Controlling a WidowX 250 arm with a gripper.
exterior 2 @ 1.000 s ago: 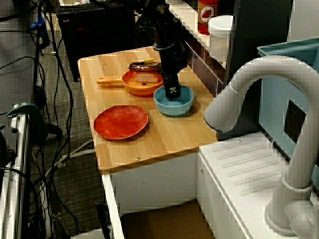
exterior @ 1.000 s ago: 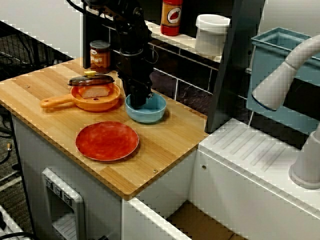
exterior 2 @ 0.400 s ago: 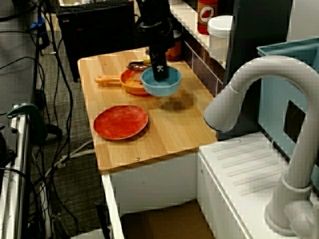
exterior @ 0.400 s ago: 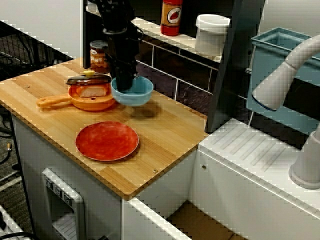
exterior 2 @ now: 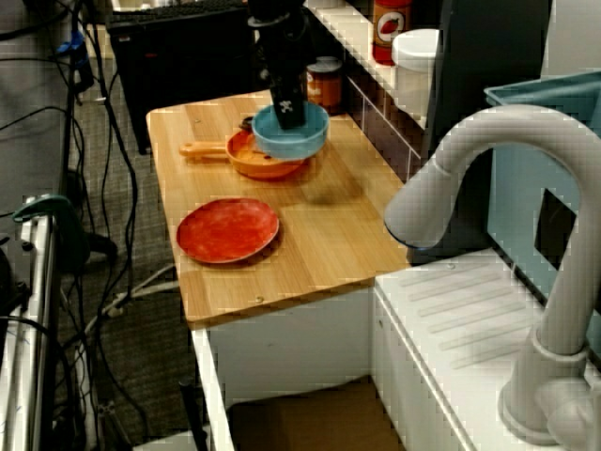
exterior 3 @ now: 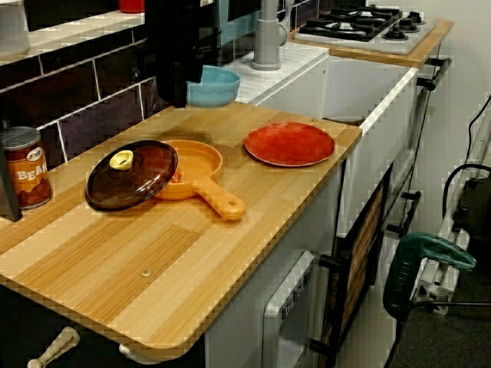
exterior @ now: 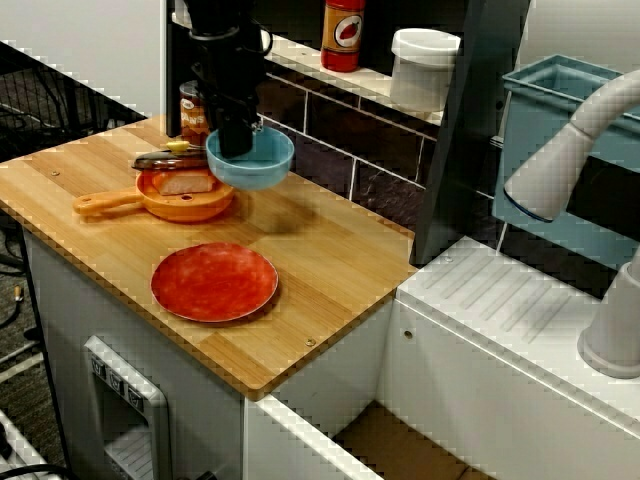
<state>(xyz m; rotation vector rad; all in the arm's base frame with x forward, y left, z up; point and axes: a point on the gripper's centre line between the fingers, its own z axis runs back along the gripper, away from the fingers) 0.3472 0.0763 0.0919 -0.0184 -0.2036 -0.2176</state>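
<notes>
The hand (exterior: 236,142) pinches the blue bowl (exterior: 262,166) by its rim at the pan side, seemingly one finger inside the wall and one outside, a grip that keeps the bowl mouth-up and nearly level. The bowl hangs clear of the tabletop (exterior: 335,268), beside and partly over the orange pan (exterior: 178,203); its shadow on the bare wood below shows the gap. The pan's dark glass lid (exterior 3: 132,175) sits askew, leaving part of the pan uncovered. The red plate (exterior: 214,281) lies flat nearer the front edge, apart from both, and a tin (exterior 3: 24,167) stands against the tiled wall
</notes>
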